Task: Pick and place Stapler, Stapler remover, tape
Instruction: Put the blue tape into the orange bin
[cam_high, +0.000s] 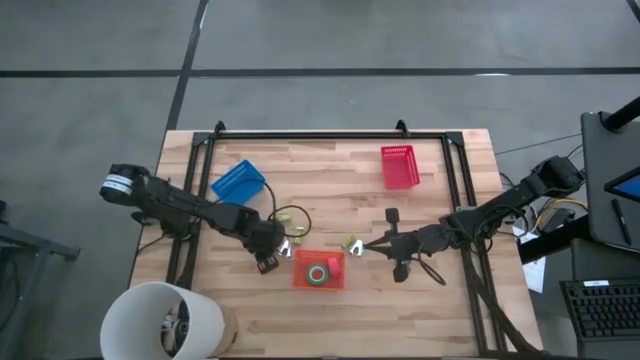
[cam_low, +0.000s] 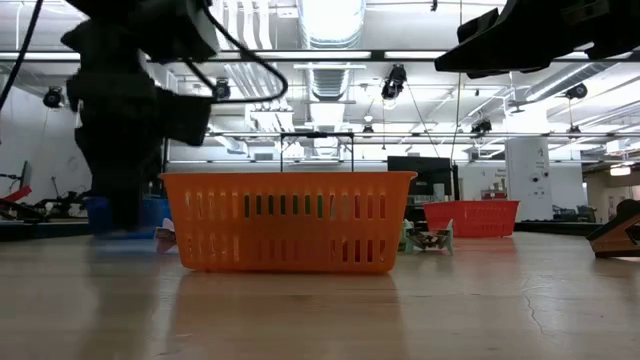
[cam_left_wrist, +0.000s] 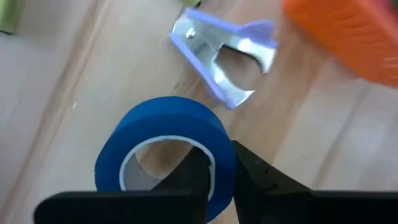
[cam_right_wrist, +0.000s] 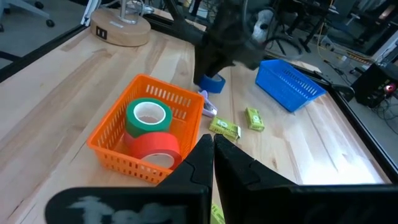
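Note:
A blue tape roll (cam_left_wrist: 168, 124) hangs over the wood table, just left of the orange basket (cam_high: 300, 278). My left gripper (cam_left_wrist: 217, 158) holds this roll from above, shut on its wall. A purple-and-metal stapler remover (cam_left_wrist: 224, 56) lies on the table just past the roll, with no gripper on it. A green tape roll (cam_right_wrist: 148, 115) and a red one (cam_right_wrist: 152, 149) lie inside the orange basket. My right gripper (cam_right_wrist: 211, 144) hangs shut and holds nothing, right of the basket. I cannot make out the stapler. My left gripper pinches the blue roll's wall (cam_left_wrist: 225, 163) on the side nearest the arm. One finger (cam_left_wrist: 193, 177) is inside the ring and the other is outside it. The fingers come steeply down from above. The roll is held clear of the table, its hole facing up.
A blue basket (cam_high: 238, 182) stands at the far left and a red basket (cam_high: 399, 166) at the far right. Three small green boxes (cam_right_wrist: 224, 129) (cam_right_wrist: 253, 118) lie between the baskets. A white round tub (cam_high: 165, 320) sits at the near left corner. Black frame rails (cam_high: 330, 133) edge the table.

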